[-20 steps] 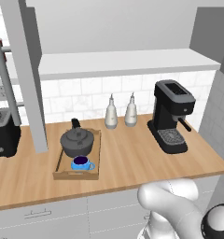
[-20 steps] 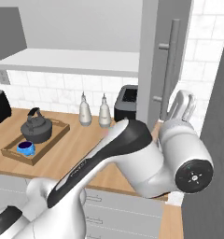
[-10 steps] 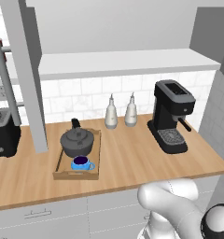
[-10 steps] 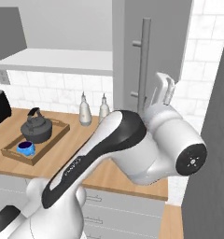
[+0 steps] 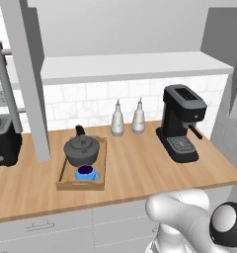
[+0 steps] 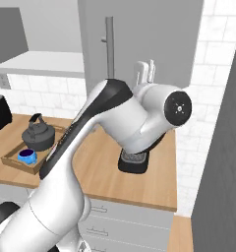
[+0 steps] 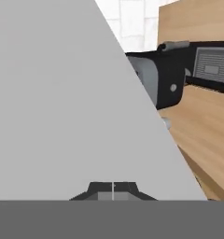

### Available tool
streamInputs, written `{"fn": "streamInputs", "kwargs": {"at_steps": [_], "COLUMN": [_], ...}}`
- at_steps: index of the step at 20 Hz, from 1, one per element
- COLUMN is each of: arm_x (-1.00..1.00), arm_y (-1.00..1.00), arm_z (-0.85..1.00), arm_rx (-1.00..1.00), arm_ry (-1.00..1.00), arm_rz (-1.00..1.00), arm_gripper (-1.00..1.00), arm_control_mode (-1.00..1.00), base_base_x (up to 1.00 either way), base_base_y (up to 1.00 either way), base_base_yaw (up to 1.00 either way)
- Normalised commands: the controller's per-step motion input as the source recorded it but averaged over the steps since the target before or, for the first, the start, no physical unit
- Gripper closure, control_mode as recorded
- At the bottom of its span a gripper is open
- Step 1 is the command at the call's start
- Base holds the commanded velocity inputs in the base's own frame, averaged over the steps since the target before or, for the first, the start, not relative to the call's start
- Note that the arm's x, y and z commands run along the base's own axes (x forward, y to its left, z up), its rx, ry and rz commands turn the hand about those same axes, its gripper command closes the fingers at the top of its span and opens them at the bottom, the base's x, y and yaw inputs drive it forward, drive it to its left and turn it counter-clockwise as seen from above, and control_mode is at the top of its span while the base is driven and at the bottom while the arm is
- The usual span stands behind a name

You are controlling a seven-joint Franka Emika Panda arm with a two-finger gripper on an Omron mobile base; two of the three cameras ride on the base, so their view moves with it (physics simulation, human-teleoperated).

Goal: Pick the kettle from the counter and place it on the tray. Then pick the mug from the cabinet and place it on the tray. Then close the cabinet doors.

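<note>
Now that the kettle (image 5: 81, 149) and the blue mug (image 5: 86, 172) both sit inside the wooden tray (image 5: 62, 184) on the tabletop (image 5: 135, 170), only the closing of the cabinet doors looks left to do. Over the past second the right-hand cabinet door (image 6: 149, 44) has swung well across the right base view, its bar handle (image 6: 109, 47) shifting leftward as the arm pushed, so the door seems partly closed but not yet home. The pincer (image 6: 145, 71) is pressed fully shut with nothing in it, its tips (image 7: 113, 187) meeting right against the flat grey door panel, working as a pusher and not as a grip. On the left, another grey door panel (image 5: 26, 74) stands edge-on over the tabletop, apparently open and likely to need its own push afterwards. Around the work stand a black coffee machine (image 5: 181, 121), two pale bottles (image 5: 127, 117) by the tiled wall, and a dark toaster (image 5: 4, 141) at the far left. The coffee machine sits just below the swinging door, near the arm's elbow, and is the thing most likely to be brushed.
</note>
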Motion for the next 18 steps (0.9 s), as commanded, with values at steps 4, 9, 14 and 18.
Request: {"fn": "streamInputs", "kwargs": {"at_steps": [4,9,14,18], "arm_x": [0.39,0.17,0.21,0.35], "arm_y": [0.60,0.42,0.35,0.41], "arm_z": [-0.21,-0.25,-0.22,-0.17], "arm_rx": [0.00,0.00,0.00,0.00], "arm_ry": [-0.04,-0.05,-0.01,0.00], "arm_rz": [-0.13,-0.09,-0.06,-0.05], "arm_gripper": [1.00,1.00,1.00,1.00], "arm_control_mode": [-1.00,-1.00,-1.00,-1.00], "base_base_x": [0.00,0.00,0.00,0.00], "base_base_y": [0.00,0.00,0.00,0.00], "base_base_yaw": [0.00,0.00,0.00,0.00]}}
